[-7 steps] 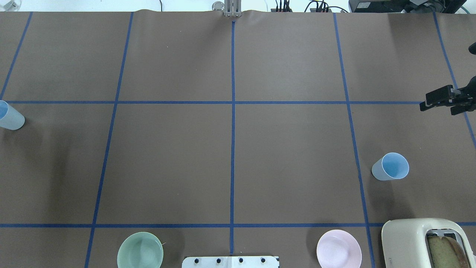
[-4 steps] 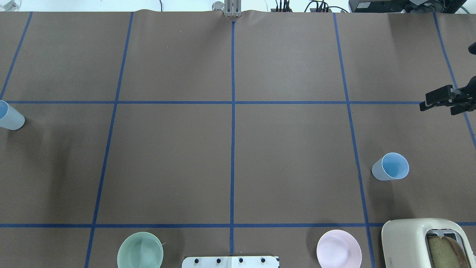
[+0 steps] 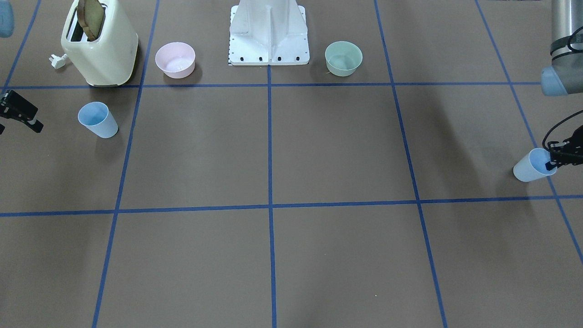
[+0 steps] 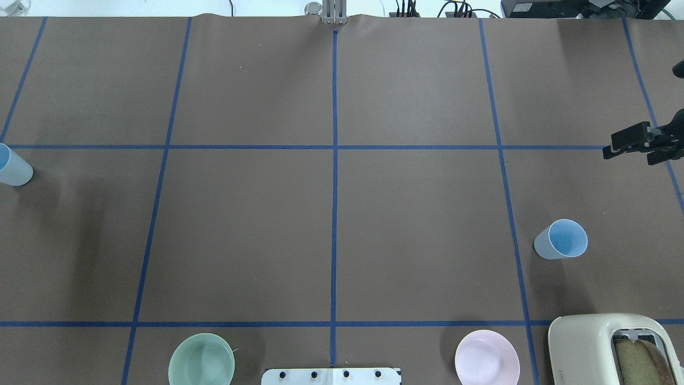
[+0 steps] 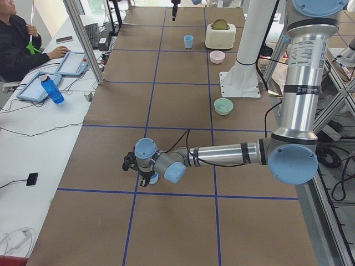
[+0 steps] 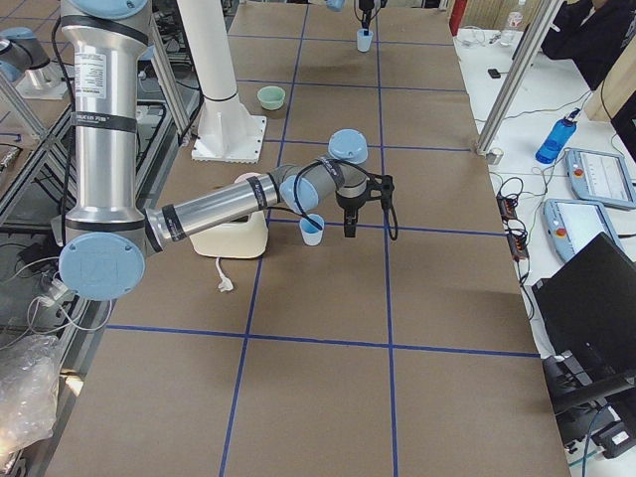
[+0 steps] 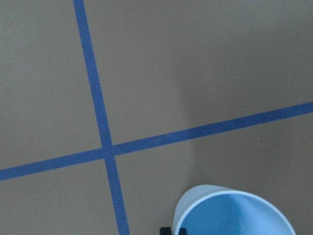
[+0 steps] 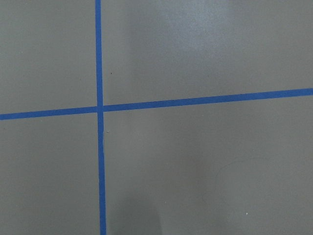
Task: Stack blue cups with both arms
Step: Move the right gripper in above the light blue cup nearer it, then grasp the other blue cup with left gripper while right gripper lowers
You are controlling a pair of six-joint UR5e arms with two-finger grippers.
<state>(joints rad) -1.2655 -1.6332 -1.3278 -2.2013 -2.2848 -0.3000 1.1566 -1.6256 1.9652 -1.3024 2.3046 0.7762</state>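
Note:
One blue cup [image 4: 561, 239] stands upright at the right of the table, also seen in the front view [image 3: 98, 119]. My right gripper [image 4: 613, 148] hangs open and empty beyond it, apart from it, and shows in the front view [image 3: 32, 119] too. The other blue cup [image 4: 14, 168] is at the far left edge. In the front view my left gripper [image 3: 552, 159] grips the rim of this cup [image 3: 528, 168], one finger inside it. The left wrist view shows the cup's rim [image 7: 234, 213] at the bottom.
A cream toaster [image 4: 593, 347] with a bread slice stands at the near right, a pink bowl [image 4: 487, 357] beside it. A mint-green bowl [image 4: 201, 359] is near left. The white pedestal base [image 4: 331, 376] sits between them. An operator [image 5: 16, 39] sits beside the table.
The left blue cup has shifted slightly left and up in the overhead view. The right gripper and the right cup have stayed in place.

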